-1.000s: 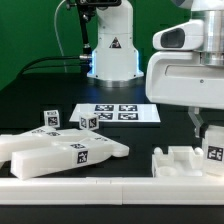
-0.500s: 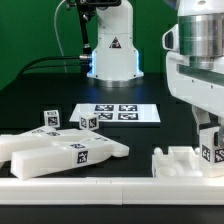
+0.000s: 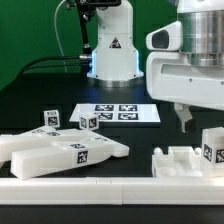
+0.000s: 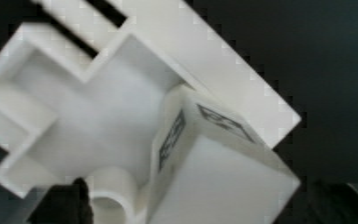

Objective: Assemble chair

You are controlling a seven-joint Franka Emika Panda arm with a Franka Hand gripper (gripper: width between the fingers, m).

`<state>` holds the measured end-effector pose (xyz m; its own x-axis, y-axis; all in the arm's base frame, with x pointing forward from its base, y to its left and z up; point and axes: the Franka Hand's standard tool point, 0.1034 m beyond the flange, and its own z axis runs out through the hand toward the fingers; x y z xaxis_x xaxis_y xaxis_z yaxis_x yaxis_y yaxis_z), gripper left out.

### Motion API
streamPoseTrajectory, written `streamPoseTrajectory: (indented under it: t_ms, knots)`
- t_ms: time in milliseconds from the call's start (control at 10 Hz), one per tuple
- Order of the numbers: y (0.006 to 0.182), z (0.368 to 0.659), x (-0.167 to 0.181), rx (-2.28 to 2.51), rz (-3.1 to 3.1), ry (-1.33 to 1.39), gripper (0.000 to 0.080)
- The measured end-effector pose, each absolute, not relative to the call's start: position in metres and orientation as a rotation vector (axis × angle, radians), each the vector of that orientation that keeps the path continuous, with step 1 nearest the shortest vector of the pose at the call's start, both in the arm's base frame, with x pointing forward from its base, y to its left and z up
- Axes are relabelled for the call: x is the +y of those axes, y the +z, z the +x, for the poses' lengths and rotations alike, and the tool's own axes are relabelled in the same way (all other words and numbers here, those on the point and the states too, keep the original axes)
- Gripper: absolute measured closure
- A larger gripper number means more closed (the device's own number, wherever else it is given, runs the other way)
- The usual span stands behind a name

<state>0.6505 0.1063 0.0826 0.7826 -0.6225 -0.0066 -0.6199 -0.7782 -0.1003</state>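
Observation:
The chair is in loose white parts. A small tagged block (image 3: 212, 146) stands upright on the slotted panel (image 3: 178, 162) at the exterior view's right. My gripper (image 3: 205, 122) hovers just above it, open, one dark finger (image 3: 185, 116) apart from the block's side. In the wrist view the block (image 4: 220, 150) fills the space between my jaws, with the panel (image 4: 87, 90) under it. Long tapered legs (image 3: 60, 151) lie at the exterior view's left. Two small tagged blocks (image 3: 50, 118) (image 3: 87, 122) sit behind them.
The marker board (image 3: 120, 113) lies flat in the middle of the dark table. The robot's base (image 3: 110, 50) rises behind it. A white rail (image 3: 100, 188) runs along the near edge.
My jaws have spread apart and let go of the tagged block. It stays upright on the slotted panel.

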Motion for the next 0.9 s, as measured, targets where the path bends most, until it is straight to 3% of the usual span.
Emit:
streamPoseTrajectory:
  t_ms: [400, 500, 600, 700, 800, 900]
  knots:
    - [0.082, 0.650, 0.105, 0.595, -3.004, -0.064, 0.0151]
    - [0.083, 0.651, 0.120, 0.033, -3.113, -0.125, 0.0151]
    - [0.082, 0.653, 0.113, -0.058, -3.110, -0.154, 0.0151]
    - [0.081, 0.653, 0.111, 0.032, -3.113, -0.148, 0.0151]
    - [0.081, 0.652, 0.113, 0.089, -3.108, -0.147, 0.0238]
    - [0.080, 0.652, 0.113, 0.205, -3.099, -0.144, 0.0238]
